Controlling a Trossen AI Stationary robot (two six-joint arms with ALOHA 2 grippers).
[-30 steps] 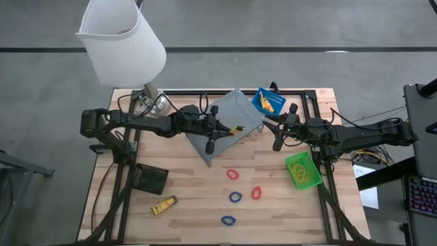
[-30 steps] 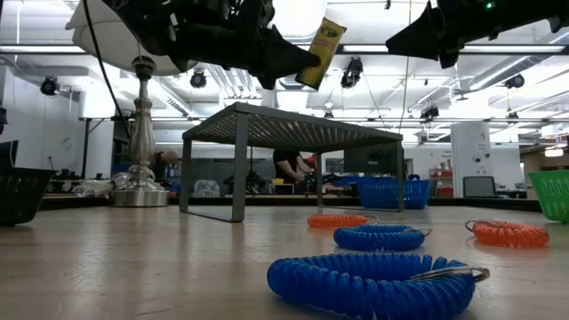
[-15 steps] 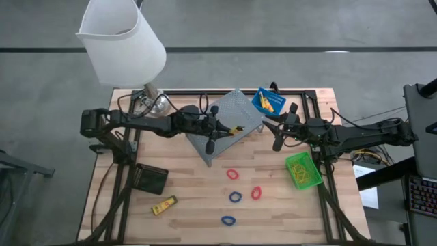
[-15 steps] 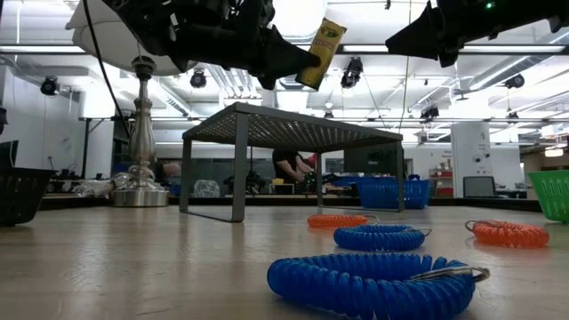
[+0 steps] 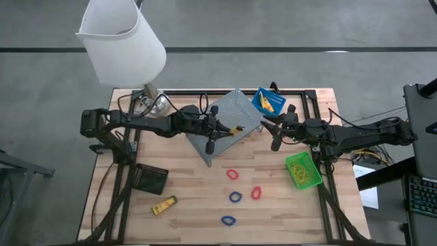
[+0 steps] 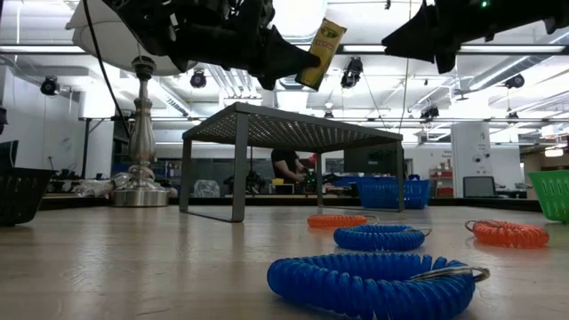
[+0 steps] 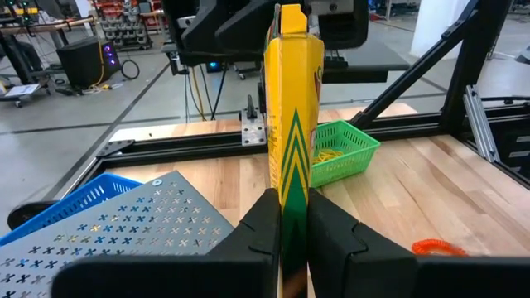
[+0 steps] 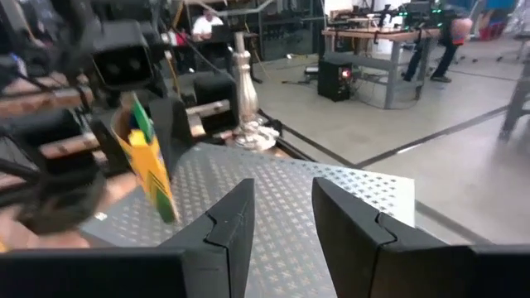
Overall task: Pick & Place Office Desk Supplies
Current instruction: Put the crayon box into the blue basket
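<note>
Mid-carry at frame centre: my left gripper clamps the yellow crayon box above the grey rack; my right gripper gapes empty, apparently awaiting handover.

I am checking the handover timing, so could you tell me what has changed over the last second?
Only the right gripper moved: it edged slightly toward the left gripper, fingers open. The left gripper stays shut on the yellow box, held in the air above the grey mesh stand. Nothing on the table moved.
</note>
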